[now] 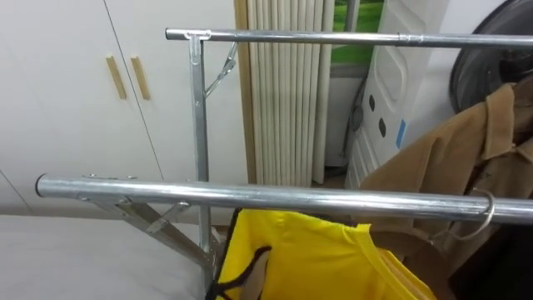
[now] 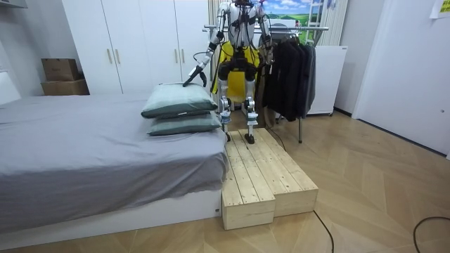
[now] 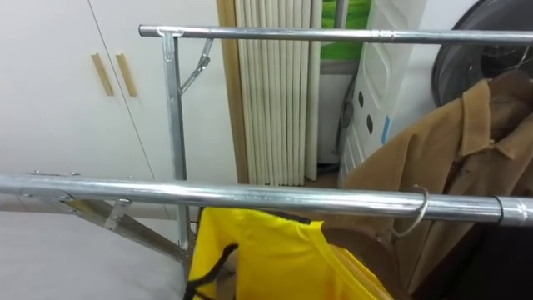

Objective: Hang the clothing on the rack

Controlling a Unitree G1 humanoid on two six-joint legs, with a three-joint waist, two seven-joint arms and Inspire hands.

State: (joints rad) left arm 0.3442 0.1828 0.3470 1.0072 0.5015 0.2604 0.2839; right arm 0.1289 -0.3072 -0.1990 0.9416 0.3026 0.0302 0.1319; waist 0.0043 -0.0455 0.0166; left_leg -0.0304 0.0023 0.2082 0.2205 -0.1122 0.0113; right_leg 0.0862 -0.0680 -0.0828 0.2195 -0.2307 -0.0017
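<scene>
**Yellow garment at the near rail: hazards and inventory**

The robot stands on the wooden platform [image 2: 264, 176] facing the rack. The yellow garment [image 1: 308, 258] hangs just below the near rail [image 1: 250, 196]. I judge that the metal hook [image 1: 485, 212] over that rail belongs to its hanger, though the join between hook and garment is hidden. The left hand [image 2: 195, 75] is held out to the side above the pillows [image 2: 179, 102], well away from the garment; it is open.

Hazards, as I judge them:
- A hook that is only part-seated could slide or lift off if knocked, which would drop the garment.
- The hook sits close to the brown coat [image 1: 450, 158], so the two could snag when I move either.
- Swinging the left arm back in could clip the pillows or the rail.
- A careless backward step could miss the platform edge.

Count:
- Two rails, the near one and the far rail [image 1: 350, 37]
- One yellow garment
- One brown coat
- One hook on the near rail
- Two stacked pillows
- Dark clothes [image 2: 292, 70], too bunched to count
</scene>
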